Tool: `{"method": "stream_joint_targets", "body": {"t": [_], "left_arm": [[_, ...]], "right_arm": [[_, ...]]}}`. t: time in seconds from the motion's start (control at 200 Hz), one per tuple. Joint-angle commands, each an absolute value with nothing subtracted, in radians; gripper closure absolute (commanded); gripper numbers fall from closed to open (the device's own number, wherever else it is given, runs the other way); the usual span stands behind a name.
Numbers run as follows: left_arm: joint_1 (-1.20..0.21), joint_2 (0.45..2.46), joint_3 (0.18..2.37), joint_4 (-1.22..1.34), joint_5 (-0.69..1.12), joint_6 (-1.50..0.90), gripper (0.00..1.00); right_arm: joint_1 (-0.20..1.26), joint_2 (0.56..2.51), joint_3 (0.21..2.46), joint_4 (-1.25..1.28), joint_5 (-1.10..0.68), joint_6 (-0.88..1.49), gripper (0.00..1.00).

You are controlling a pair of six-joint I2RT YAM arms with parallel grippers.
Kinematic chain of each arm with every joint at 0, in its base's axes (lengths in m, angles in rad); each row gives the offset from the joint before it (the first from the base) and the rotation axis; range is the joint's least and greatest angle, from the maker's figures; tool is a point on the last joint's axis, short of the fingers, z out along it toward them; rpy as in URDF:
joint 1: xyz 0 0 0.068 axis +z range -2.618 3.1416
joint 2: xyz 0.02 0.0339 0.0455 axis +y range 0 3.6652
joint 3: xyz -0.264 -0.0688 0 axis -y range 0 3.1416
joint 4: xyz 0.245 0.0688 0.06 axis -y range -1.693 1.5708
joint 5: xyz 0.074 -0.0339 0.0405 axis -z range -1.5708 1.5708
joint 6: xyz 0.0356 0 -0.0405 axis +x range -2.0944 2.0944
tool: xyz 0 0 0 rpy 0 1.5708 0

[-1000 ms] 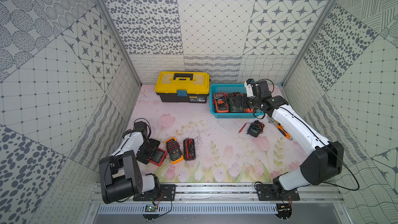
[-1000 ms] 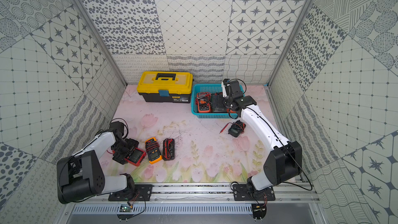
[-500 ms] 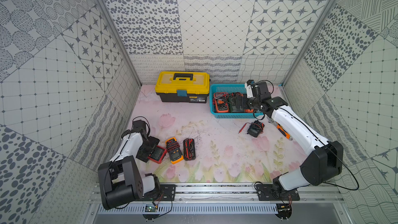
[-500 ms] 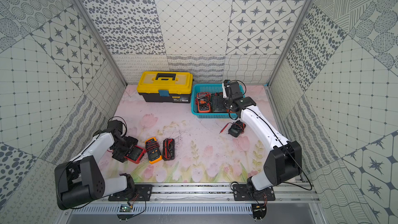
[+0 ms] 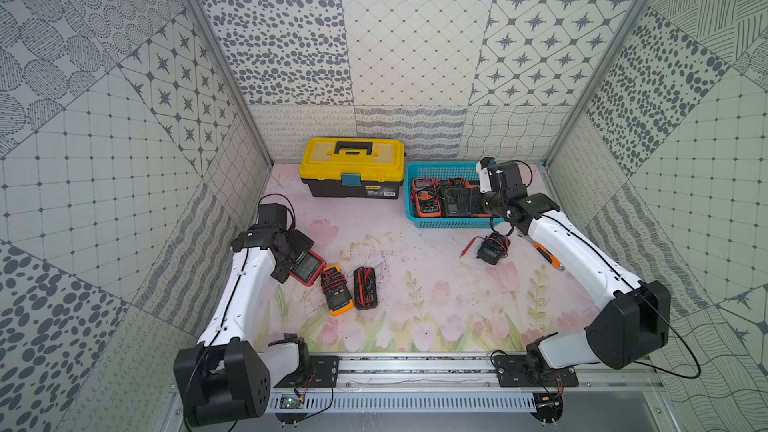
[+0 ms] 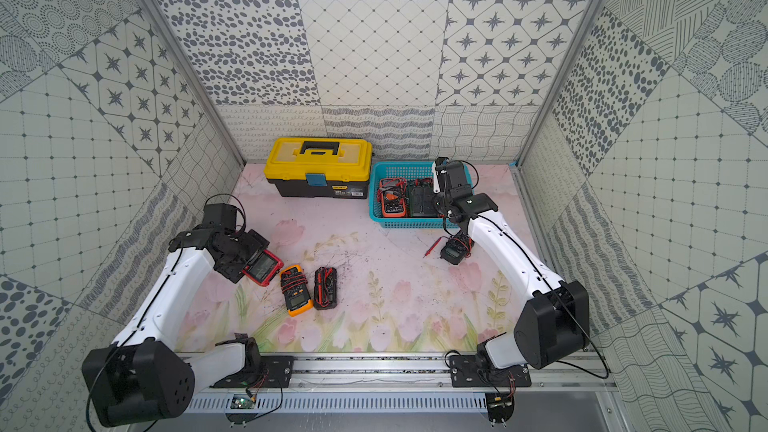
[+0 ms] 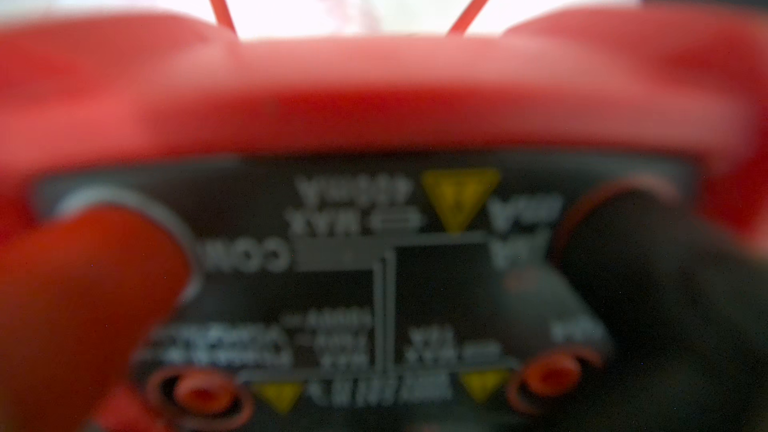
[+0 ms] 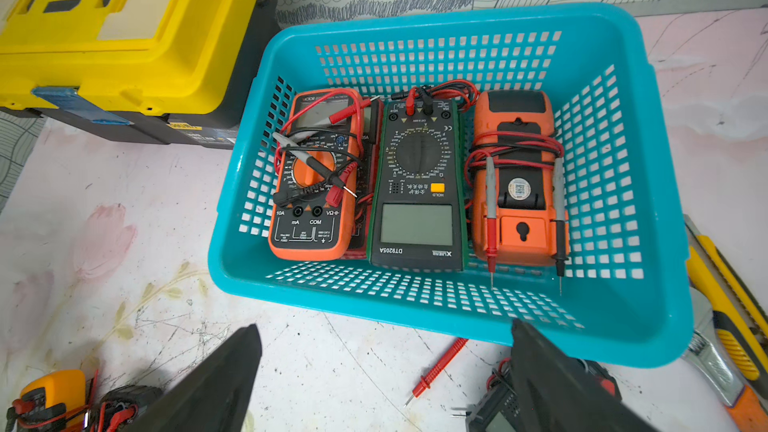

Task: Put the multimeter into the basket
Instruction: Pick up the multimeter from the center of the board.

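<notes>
My left gripper (image 5: 291,257) is shut on the end of a red multimeter (image 5: 306,268) at the left of the mat, one finger on each side and the screen tilted up. That meter's socket end fills the left wrist view (image 7: 374,97), blurred. The turquoise basket (image 5: 444,222) stands at the back right and holds three multimeters side by side (image 8: 415,184). My right gripper (image 8: 384,367) hangs open and empty above the basket's near rim (image 8: 436,309); in a top view it is at the basket's right end (image 6: 442,201).
A yellow-lidded black toolbox (image 5: 353,168) stands left of the basket. An orange multimeter (image 5: 336,290) and a black one (image 5: 365,286) lie mid-left. A small black meter (image 5: 492,249) with a red probe (image 8: 440,363) lies before the basket. A yellow utility knife (image 8: 723,309) lies to its right.
The left arm has risen and reached farther back, and the red multimeter has moved with it away from the front edge. The right arm has barely moved.
</notes>
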State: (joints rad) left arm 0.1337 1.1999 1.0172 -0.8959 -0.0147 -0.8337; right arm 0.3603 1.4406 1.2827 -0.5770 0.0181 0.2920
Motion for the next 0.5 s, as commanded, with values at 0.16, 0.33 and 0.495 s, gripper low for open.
{"method": "stream_joint_targets", "body": {"t": [0.16,0.33,0.495], "left_arm": [[-0.241,1.356,1.327,-0.915,-0.171,-0.793,1.0],[-0.397,1.502,1.493,-0.927,-0.223,-0.752,1.0],[-0.501,1.616,1.638,-0.945,-0.244,-0.709,1.0]], "right_arm": [[0.336,1.326,1.115,-0.356,-0.343,0.367,0.12],[0.371,1.289,0.976,-0.099,-0.568,0.487,0.21],[0.514,1.302,0.922,0.068,-0.56,0.514,0.19]]}}
